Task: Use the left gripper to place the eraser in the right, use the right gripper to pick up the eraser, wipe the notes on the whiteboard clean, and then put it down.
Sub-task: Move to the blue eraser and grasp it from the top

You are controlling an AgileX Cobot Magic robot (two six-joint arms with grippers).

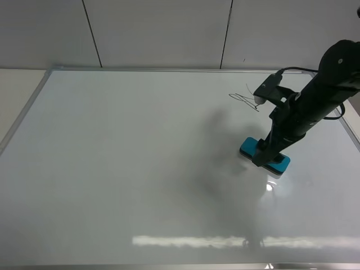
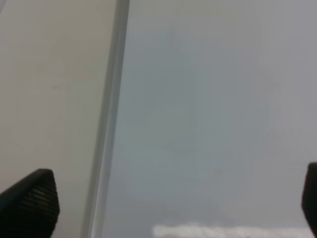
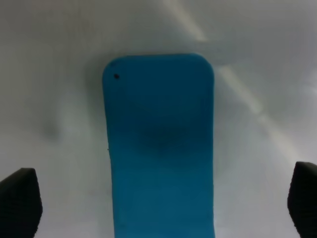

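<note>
The teal-blue eraser (image 1: 248,147) lies flat on the whiteboard (image 1: 124,163) at the right. My right gripper (image 1: 264,156) is directly over it, fingers spread wide on either side and not closed on it. In the right wrist view the eraser (image 3: 158,148) fills the middle between the two open fingertips (image 3: 20,203), with clear gaps on both sides. The notes (image 1: 244,99), a thin black scribble, sit on the board just behind the gripper. My left gripper is out of the exterior view; its wrist view shows open fingertips (image 2: 29,206) over the board's silver frame (image 2: 111,124).
The whiteboard's silver frame (image 1: 25,109) runs along the left edge, with beige table surface (image 1: 14,90) beyond it. A grey panelled wall (image 1: 169,31) stands behind the board. Light glare (image 1: 197,241) streaks the board near the front.
</note>
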